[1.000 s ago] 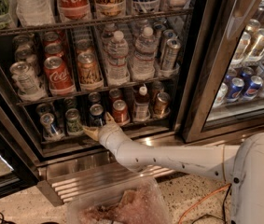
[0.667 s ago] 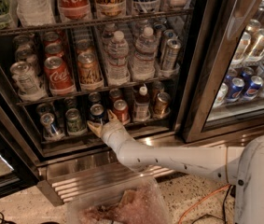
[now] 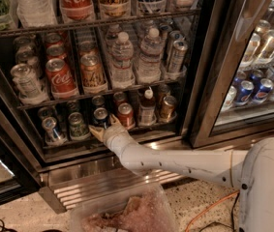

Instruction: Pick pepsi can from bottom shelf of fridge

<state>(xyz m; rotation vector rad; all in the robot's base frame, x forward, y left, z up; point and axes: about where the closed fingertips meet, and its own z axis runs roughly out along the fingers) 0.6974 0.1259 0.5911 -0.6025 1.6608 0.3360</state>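
One pepsi can (image 3: 101, 115) stands on the bottom shelf (image 3: 157, 133), seemingly inside the open end effector (image 3: 102, 123).

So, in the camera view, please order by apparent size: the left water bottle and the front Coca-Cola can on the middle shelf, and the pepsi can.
Largest: water bottle.
Then: Coca-Cola can.
Smallest: pepsi can, on the bottom shelf; the hand at its front hides its base, so its full size is unsure.

My white arm (image 3: 175, 161) stretches nearly straight from my base (image 3: 267, 187) at lower right, rising toward the upper left. At its end, left of centre, my tool (image 3: 102, 123) has its two pale fingers (image 3: 96, 129) spread apart.
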